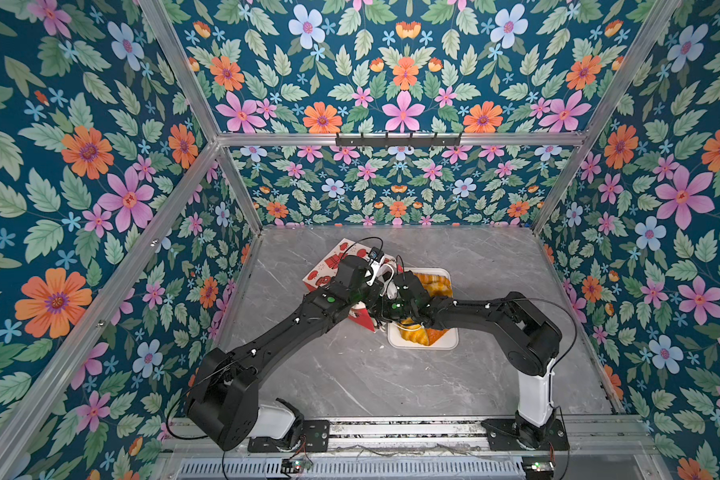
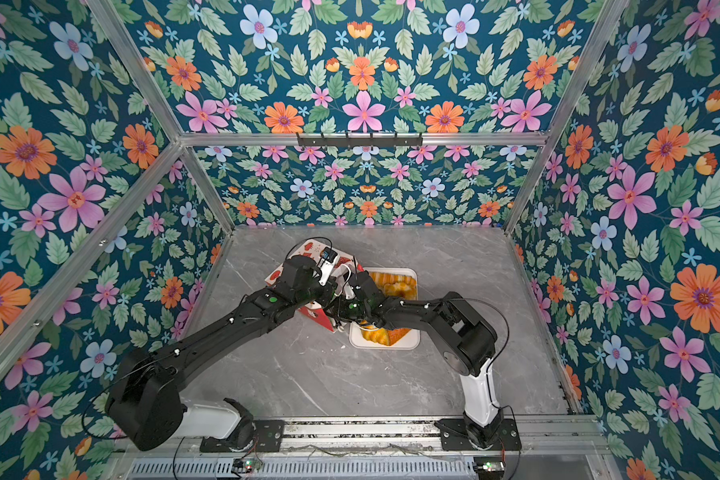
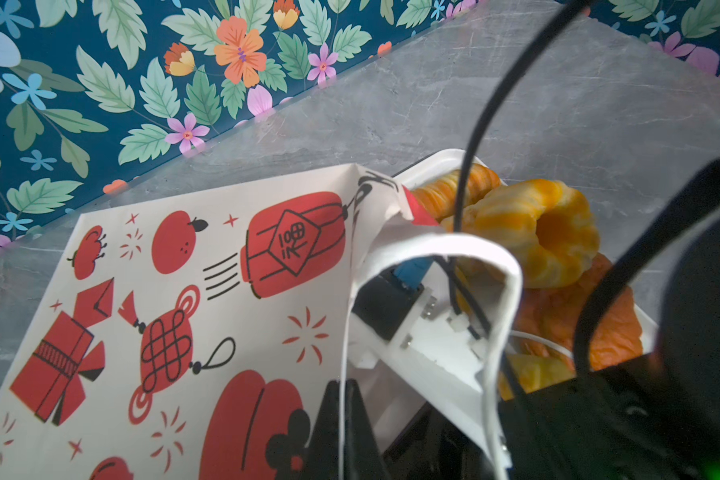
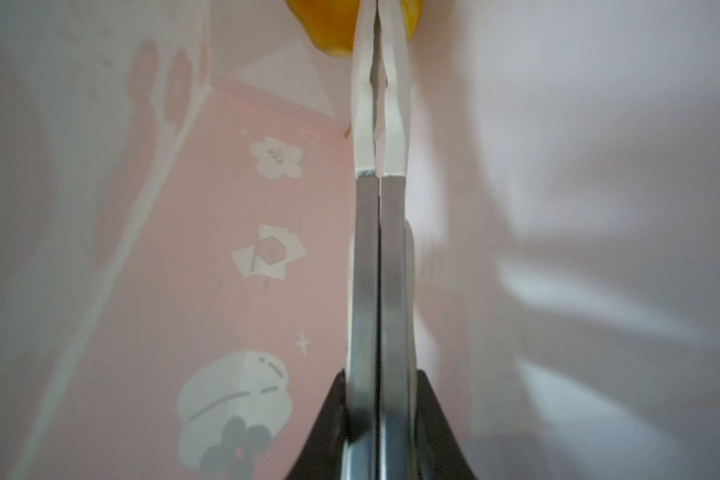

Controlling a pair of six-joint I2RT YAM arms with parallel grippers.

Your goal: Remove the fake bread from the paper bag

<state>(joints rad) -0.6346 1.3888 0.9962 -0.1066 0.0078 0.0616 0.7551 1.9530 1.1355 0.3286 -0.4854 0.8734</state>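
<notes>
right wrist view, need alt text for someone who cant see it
Inside the paper bag, the right arm's jaws stand nearly shut, with their tips at a glossy yellow piece of fake bread. Pale prints show through the bag's pink wall.

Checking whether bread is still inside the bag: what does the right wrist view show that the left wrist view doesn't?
Only the right wrist view: the inside of the paper bag, where the right tool, nearly shut, reaches a yellow piece of fake bread; a grip can't be confirmed. Only the left wrist view: the bag's printed outside, the left tool shut on its mouth edge, the white tray holding a ring pastry and other pieces, the grey table. Both: the bag itself.
</notes>
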